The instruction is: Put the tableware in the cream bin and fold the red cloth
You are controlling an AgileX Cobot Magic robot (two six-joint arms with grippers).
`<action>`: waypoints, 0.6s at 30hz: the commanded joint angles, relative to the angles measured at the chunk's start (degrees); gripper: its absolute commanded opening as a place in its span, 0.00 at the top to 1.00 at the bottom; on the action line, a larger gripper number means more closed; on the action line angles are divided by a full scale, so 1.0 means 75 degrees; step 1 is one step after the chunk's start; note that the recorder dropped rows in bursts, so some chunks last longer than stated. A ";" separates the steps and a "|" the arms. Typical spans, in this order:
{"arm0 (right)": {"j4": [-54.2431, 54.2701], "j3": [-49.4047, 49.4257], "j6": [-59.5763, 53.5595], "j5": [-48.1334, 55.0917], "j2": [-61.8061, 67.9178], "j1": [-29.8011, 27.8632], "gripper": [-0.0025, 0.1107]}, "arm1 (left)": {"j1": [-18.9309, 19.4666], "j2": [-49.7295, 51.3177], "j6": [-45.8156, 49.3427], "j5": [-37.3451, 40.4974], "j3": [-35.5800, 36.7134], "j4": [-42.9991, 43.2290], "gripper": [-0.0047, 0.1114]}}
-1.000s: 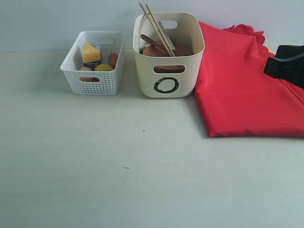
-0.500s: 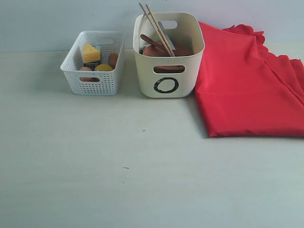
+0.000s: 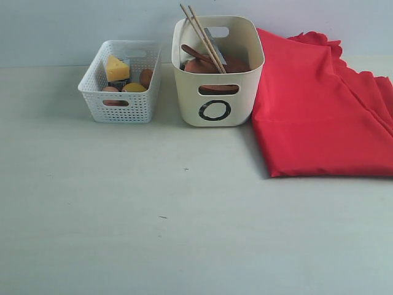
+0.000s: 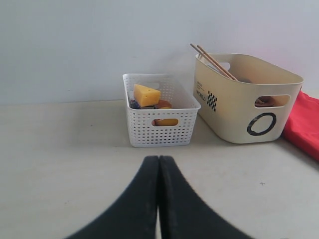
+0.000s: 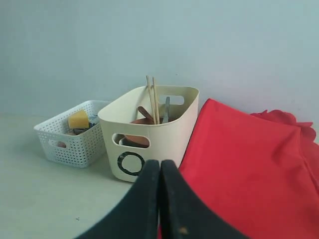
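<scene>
The cream bin (image 3: 218,70) with its black "O" stands at the back centre. Chopsticks (image 3: 202,31) stick up out of it, and a brown plate (image 3: 212,64) and wooden spoon (image 3: 193,52) lie inside; a metal knife (image 5: 166,109) leans in it too. The red cloth (image 3: 313,110) lies folded to the bin's right, its scalloped edge at the back. My left gripper (image 4: 158,158) is shut and empty, held back from the bins. My right gripper (image 5: 160,162) is also shut and empty, facing the bin (image 5: 149,132) and cloth (image 5: 244,169). Neither gripper shows in the exterior view.
A low white lattice basket (image 3: 121,83) stands left of the cream bin, holding a cheese wedge (image 3: 116,67) and other food. A pale wall runs close behind both bins. The cloth reaches the exterior view's right edge.
The right arm, a dark shape over the cloth at the right edge a second ago, has drawn out of the exterior view. Nothing else has moved.
</scene>
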 commanded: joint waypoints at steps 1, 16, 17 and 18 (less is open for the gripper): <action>-0.0076 0.0035 0.0035 0.0048 -0.0150 0.0016 0.98 | 0.0001 -0.0034 0.0031 0.0049 0.0023 -0.0073 0.95; 0.0259 0.0047 0.0052 0.1255 -0.2043 -0.1290 0.98 | 0.0001 -0.0034 0.0031 0.0043 0.0023 -0.0073 0.95; 0.0276 0.0071 0.0052 0.1255 -0.2043 -0.1372 0.98 | 0.0001 -0.0034 0.0031 0.0043 0.0023 -0.0073 0.95; 0.0276 0.0113 0.0052 0.1255 -0.2043 -0.1411 0.98 | 0.0001 -0.0034 0.0031 0.0043 0.0023 -0.0073 0.95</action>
